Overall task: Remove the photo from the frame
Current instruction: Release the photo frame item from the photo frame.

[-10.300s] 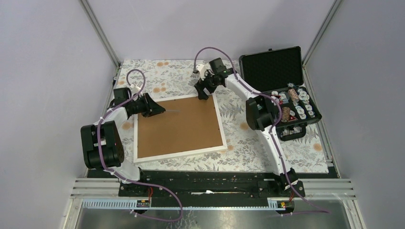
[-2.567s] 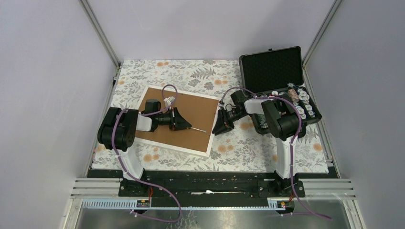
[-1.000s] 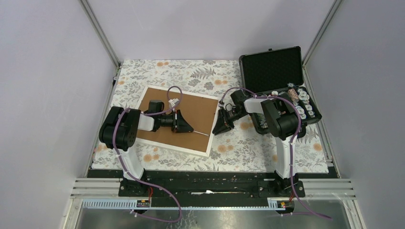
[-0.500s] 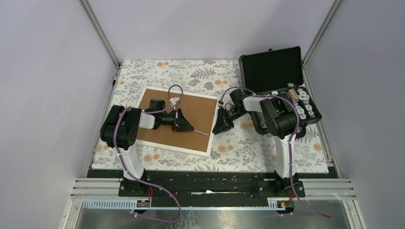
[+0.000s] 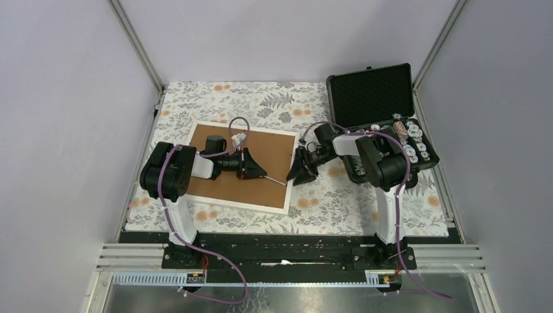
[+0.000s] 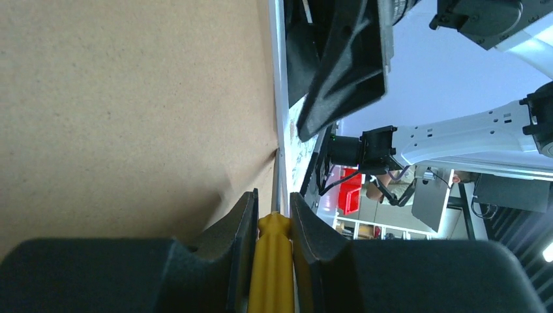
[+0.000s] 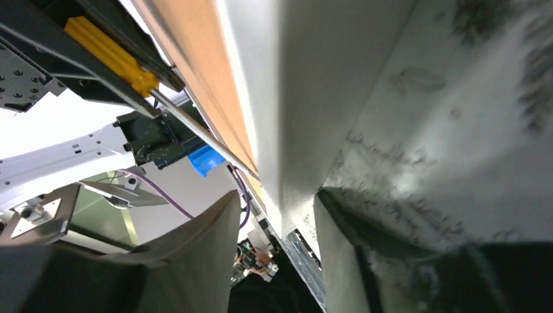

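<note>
I count one frame (image 5: pixel 228 189), one screwdriver (image 6: pixel 274 261), one black case (image 5: pixel 372 94) and two grippers. The frame lies back up beneath the left gripper (image 6: pixel 272 207): brown fibreboard inside a thin white border, with the photo hidden. The left gripper is clamped on the screwdriver's yellow handle, and the tip is at the seam of board and border. The right gripper (image 5: pixel 300 173) has its fingers parted, one on each side of this border. The black case stands close to its right. Flowered cloth (image 5: pixel 261 101) shows beyond both grippers.

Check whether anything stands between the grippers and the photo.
Yes: the frame lies face down, and its brown backing board covers the whole opening, so the photo is hidden beneath. The left gripper holds a screwdriver whose tip sits at the board's right edge.
</note>
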Motion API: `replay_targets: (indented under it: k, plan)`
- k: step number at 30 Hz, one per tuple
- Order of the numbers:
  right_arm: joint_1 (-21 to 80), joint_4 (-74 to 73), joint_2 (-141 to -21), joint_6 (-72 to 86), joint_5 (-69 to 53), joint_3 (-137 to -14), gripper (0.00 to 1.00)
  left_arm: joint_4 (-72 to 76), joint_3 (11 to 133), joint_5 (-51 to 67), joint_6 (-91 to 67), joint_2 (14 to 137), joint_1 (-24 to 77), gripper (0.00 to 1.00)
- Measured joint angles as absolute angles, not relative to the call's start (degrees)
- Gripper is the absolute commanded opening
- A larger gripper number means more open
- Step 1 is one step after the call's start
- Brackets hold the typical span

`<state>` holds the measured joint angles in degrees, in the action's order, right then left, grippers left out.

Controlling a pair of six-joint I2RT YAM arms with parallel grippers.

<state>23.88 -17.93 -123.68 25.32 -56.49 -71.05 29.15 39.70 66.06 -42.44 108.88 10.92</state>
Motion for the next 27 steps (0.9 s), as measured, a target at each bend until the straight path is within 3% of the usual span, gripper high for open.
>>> replay_targets:
  k: [8, 14, 18, 27]
  plan:
    - [24.1, -3.7, -115.0, 34.2, -56.6, -56.7, 0.56, 26.1, 38.5, 65.2, -42.5, 107.6, 12.0, 0.00]
    - [24.8, 1.2, -115.6, 36.8, -58.0, -55.4, 0.53, 24.1, 37.8, 62.8, -43.3, 105.2, 12.4, 0.00]
    - [24.8, 5.1, -115.6, 38.4, -58.6, -53.7, 0.44, 24.1, 36.8, 61.8, -44.8, 104.6, 12.2, 0.00]
    - [25.4, 15.9, -117.5, 42.8, -59.5, -51.5, 0.33, 25.1, 35.6, 60.9, -47.9, 104.2, 10.6, 0.00]
